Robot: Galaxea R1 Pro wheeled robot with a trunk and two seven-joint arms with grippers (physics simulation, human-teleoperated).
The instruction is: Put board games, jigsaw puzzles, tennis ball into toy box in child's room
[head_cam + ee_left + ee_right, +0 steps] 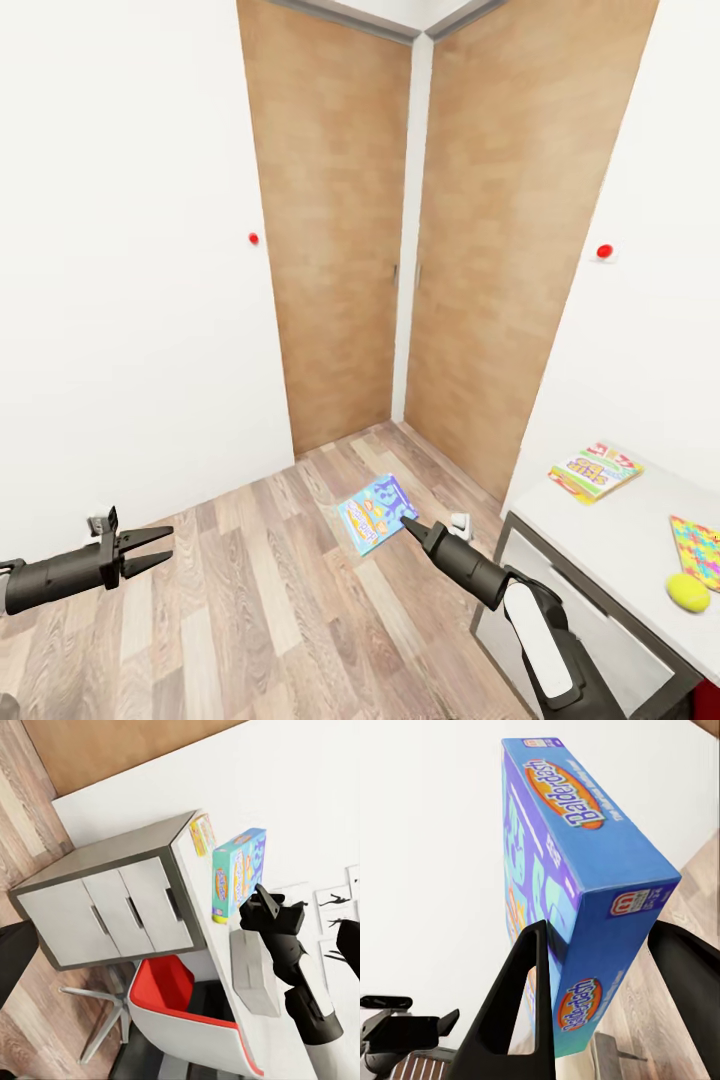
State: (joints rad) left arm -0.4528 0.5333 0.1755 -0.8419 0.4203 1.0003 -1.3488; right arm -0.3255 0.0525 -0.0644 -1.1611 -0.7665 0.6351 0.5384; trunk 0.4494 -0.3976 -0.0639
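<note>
Transport is the step in hand: right gripper [407, 524] jaws clamp the blue board game [375, 512] just beside the table [610, 530]; left gripper [150, 549] hangs open, empty. Next, reaching the toy box, seen in the left wrist view.

The room is seen from the head camera looking forward and down toward the wardrobe doors [400, 250], with the counter [620, 540] at its right. The same counter [217, 967] is faced sidelong from farther off by the left wrist camera. The blue board game [577, 870], shared with both other views, is viewed very closely along the right gripper [607, 997].
</note>
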